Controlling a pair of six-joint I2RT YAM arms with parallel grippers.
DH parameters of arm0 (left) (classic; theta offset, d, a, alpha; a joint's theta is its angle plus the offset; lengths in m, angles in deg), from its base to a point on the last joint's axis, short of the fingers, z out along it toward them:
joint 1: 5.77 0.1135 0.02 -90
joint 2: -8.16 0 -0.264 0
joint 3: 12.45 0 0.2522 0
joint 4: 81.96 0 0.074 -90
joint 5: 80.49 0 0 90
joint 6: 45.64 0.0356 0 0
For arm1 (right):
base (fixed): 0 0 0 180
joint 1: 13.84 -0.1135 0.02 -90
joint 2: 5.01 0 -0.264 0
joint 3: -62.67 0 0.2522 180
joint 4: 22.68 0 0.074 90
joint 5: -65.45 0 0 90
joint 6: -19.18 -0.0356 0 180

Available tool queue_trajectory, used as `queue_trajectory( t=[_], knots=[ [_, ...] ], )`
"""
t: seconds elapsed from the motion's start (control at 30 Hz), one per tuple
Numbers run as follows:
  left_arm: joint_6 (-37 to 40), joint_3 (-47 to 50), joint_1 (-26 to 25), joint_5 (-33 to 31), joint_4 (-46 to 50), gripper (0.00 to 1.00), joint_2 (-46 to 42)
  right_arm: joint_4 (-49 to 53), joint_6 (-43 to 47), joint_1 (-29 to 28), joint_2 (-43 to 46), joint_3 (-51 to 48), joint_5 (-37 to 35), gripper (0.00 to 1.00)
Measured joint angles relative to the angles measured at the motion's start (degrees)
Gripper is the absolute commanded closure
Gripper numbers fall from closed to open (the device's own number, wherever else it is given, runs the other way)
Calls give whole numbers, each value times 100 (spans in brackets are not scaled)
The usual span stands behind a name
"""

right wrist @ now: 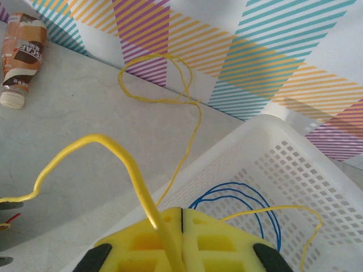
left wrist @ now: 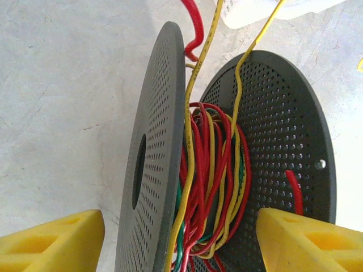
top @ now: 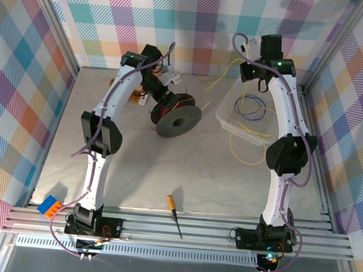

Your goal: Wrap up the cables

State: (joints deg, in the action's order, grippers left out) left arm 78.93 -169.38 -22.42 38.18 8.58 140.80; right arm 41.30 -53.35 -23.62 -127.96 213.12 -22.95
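1. Above the white basket, the right gripper clenches the yellow cable, holding it raised, probably so it feeds freely.
2. The left gripper straddles the black spool, fingers spread and clear of its flanges, likely to turn it.
3. The cable runs onto the spool's core.

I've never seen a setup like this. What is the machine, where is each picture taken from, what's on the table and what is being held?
Two robot arms are bolted at the near edge of the table, each ending in a two-finger gripper. The overhead picture looks down on both; the other two come from a camera on each wrist. The left gripper stands open, its fingers either side of a black spool wound with red, yellow and green wire. The right gripper is shut on a yellow cable by a white basket holding a blue wire. A screwdriver lies near the front.
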Motion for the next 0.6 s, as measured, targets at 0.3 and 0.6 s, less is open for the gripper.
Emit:
queue_trajectory(
  t=[0.3, 0.6],
  knots=[
    [42, 0, 103, 52, 144, 68, 0, 0, 0, 0, -94, 0, -15, 100],
    [66, 55, 140, 70, -24, 100, -4, 0, -4, 0, -111, 4, -11, 100]
  ],
)
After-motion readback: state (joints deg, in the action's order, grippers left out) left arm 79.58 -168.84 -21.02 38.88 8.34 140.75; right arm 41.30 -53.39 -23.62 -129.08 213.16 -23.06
